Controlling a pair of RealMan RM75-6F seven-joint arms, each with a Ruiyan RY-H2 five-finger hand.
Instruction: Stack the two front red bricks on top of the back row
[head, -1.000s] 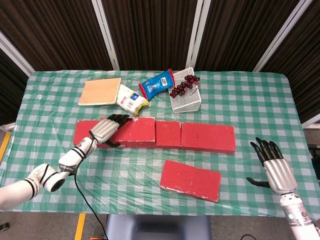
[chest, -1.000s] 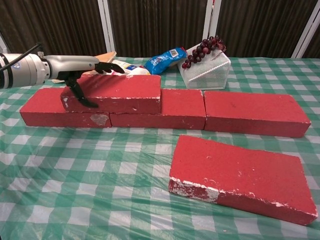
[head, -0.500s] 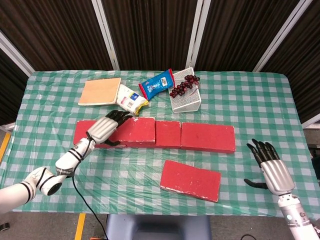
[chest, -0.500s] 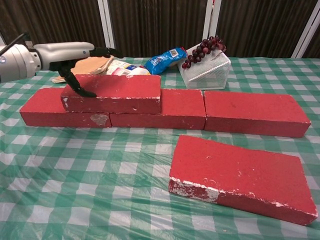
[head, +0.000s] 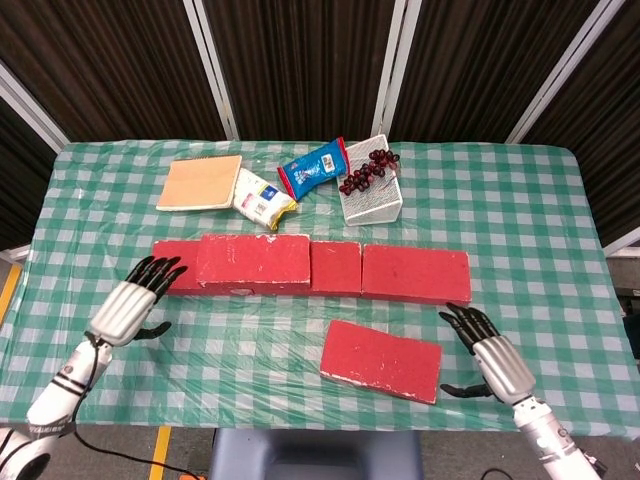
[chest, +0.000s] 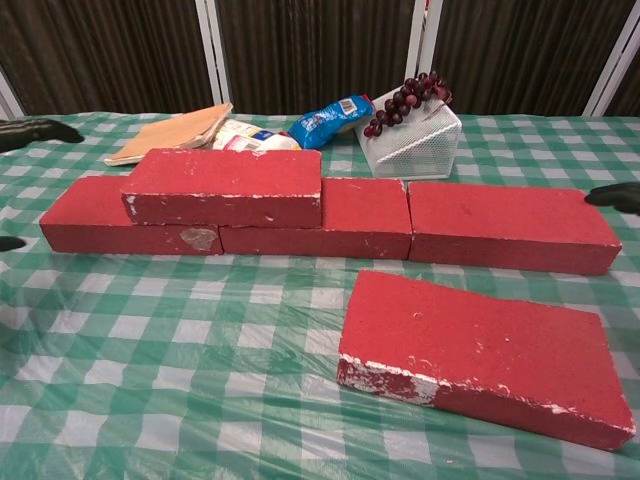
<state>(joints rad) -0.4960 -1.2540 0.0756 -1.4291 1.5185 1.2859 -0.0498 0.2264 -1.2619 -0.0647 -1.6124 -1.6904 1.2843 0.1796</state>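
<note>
One red brick (head: 253, 262) (chest: 225, 186) lies stacked on the left part of the back row (head: 415, 274) (chest: 510, 226) of red bricks. The other front brick (head: 380, 360) (chest: 480, 350) lies flat on the checked cloth, angled, before the row's right half. My left hand (head: 130, 308) hovers open to the left of the row, clear of the stacked brick; only its fingertips (chest: 35, 130) show in the chest view. My right hand (head: 490, 358) is open just right of the front brick, not touching it; its fingertips (chest: 615, 195) show at the frame's edge.
Behind the row lie a tan board (head: 200, 182), a white snack bag (head: 262, 198), a blue packet (head: 315, 168) and a white wire basket (head: 375, 200) with dark grapes (head: 368, 172). The table's front edge runs close below both hands.
My left hand has let go of the stacked brick and drawn back to the left and front. My right hand has moved left, close to the front brick.
</note>
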